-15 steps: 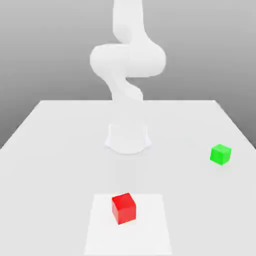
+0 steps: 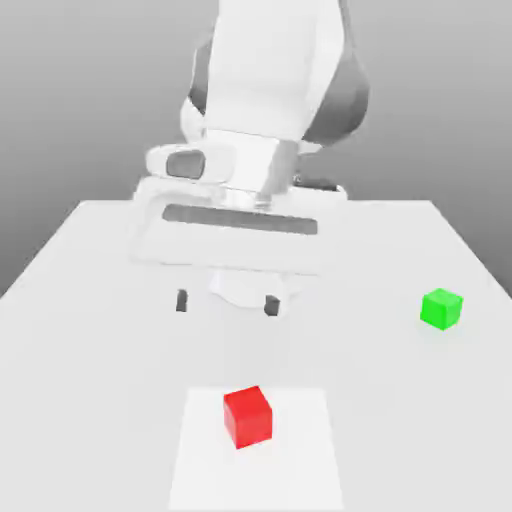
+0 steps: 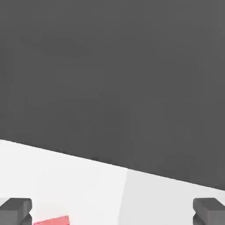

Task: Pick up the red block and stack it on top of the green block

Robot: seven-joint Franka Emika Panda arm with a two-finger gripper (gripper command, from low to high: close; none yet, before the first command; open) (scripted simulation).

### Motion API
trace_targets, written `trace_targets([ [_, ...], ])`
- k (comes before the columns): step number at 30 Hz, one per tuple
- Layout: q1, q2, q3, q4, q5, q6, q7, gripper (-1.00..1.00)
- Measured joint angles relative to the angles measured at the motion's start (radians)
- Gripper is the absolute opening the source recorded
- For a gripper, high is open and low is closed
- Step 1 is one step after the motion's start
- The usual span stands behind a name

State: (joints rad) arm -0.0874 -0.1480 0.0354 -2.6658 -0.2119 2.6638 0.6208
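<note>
The pincer hangs above the desk with its fingers wide apart, holding nothing. The red block sits at its six o'clock on a paler patch, with the green block far off at three o'clock. A good grasp means centring over the red cube (faces square to the fingers) before descending.

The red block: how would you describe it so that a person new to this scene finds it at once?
On the white table, look at the paler square patch near the exterior view's front edge. The red block sits on it, a small plain cube. Its one neighbour, the green block, lies off the patch, toward the exterior view's right.
</note>
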Motion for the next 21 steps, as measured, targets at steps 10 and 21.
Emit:
trace_targets([
  [10,0.030,0.235,-0.006,-0.096,0.212,0.196,-0.247,0.00],
  [21,0.040,0.397,-0.022,-0.079,0.192,0.332,-0.236,-1.00],
])
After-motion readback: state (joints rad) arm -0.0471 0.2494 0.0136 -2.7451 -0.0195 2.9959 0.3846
